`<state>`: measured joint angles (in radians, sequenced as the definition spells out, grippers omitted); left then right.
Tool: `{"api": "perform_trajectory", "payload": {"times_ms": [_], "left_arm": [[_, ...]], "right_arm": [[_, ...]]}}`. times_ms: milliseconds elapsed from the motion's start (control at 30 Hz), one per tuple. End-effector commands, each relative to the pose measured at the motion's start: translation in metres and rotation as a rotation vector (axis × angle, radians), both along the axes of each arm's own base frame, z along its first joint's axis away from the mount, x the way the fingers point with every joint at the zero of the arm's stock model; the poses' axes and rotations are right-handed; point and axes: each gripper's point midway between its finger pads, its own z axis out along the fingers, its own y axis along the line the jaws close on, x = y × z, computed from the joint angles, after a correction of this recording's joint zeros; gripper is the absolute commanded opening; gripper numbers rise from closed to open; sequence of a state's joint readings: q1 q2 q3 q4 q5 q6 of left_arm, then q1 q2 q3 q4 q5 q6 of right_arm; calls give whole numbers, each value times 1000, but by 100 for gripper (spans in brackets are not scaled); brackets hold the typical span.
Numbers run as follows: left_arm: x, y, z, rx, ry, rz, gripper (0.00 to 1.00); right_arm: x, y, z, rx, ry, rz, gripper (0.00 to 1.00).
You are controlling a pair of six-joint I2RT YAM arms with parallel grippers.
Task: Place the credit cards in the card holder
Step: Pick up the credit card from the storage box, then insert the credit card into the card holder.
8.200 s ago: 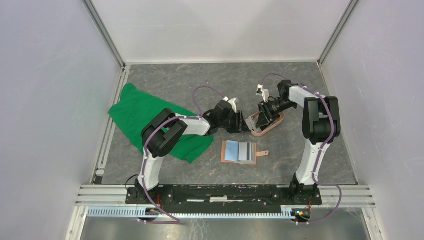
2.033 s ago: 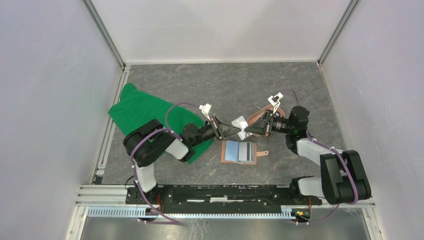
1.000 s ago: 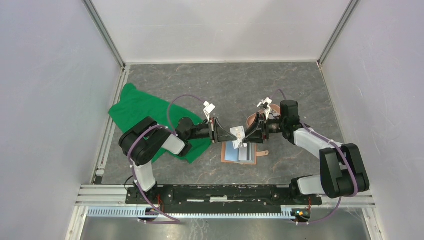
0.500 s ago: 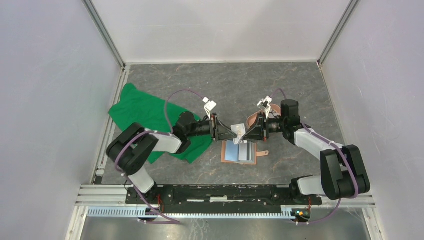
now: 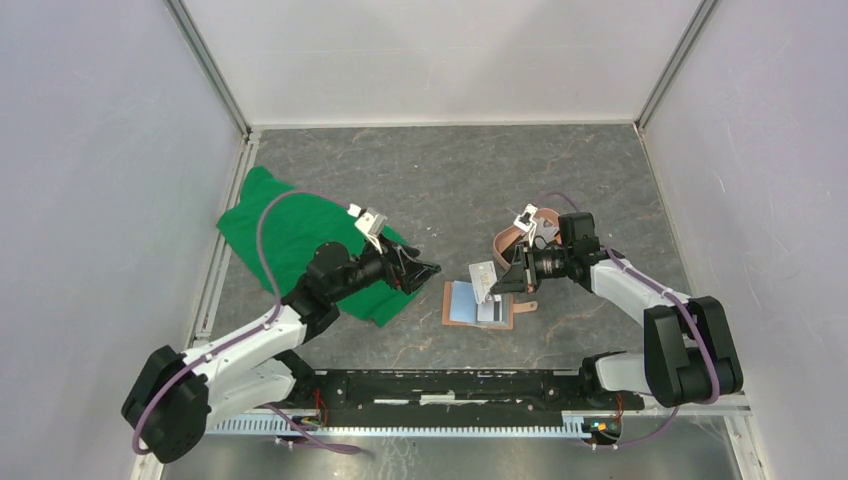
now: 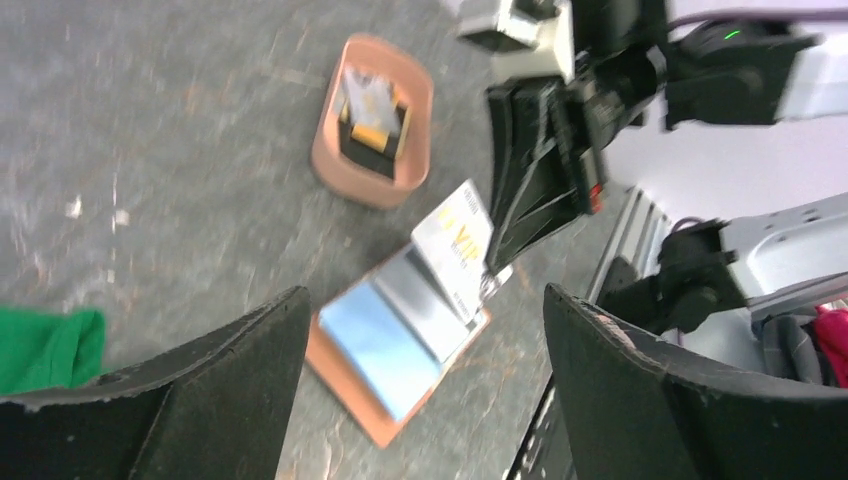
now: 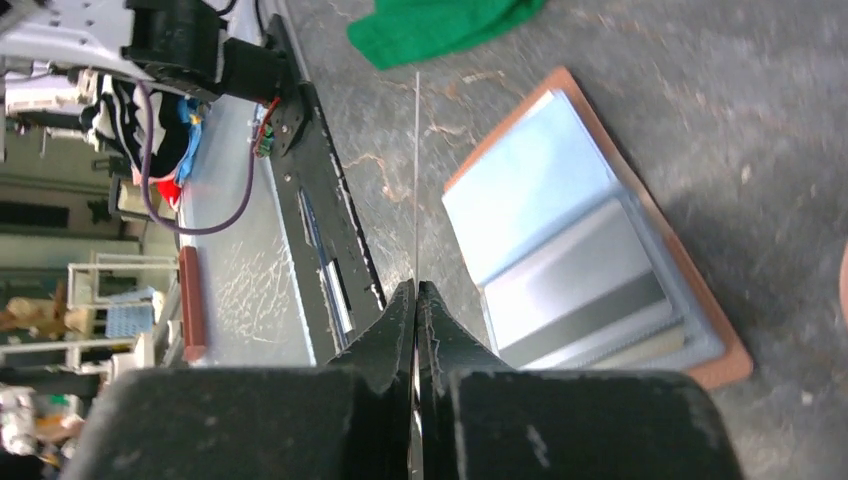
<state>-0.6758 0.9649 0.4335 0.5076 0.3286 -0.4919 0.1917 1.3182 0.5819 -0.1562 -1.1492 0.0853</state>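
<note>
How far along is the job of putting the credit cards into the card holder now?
Done: one grey card already seems to lie in a pocket of the open tan-orange leather card holder. In hand: the right gripper is shut on a white card, held over the holder; the left gripper is open and empty. Left: more cards wait in the salmon-pink oval tray.

Card holder (image 5: 478, 303) lies open, flat on tabletop (image 5: 400, 170), centre-front. Tray (image 5: 508, 238) sits just behind & to its right, w/ cards (image 6: 370, 105) in it. Cloth (image 5: 290, 225) at left, well apart from tray. Left tool (image 5: 428, 268) over cloth's right edge, left of holder. Right tool (image 7: 415, 290) right of holder, a card (image 5: 483, 279) pinched in it, tilted over holder's rear part.
</note>
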Motion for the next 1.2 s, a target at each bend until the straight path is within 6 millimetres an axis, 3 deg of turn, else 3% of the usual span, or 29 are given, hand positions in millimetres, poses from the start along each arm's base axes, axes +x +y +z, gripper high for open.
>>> {"api": "perform_trajectory", "payload": {"times_ms": [0,200,433,967,1167], "left_arm": [[0,7,-55,73,180,53,85],[-7,-1,-81,45,293,65,72],[-8,-16,-97,60,360,56,64],[-5,-34,-126,123,386,65,58],[-1,-36,-126,168,362,97,57]], "right_arm": [[-8,-9,-20,-102,206,-138,0],[-27,-14,-42,-146,356,-219,0],[-39,-14,-44,-128,424,-254,0],[-34,-12,-56,-127,527,-306,0],[-33,-13,-61,-148,544,-316,0]]}}
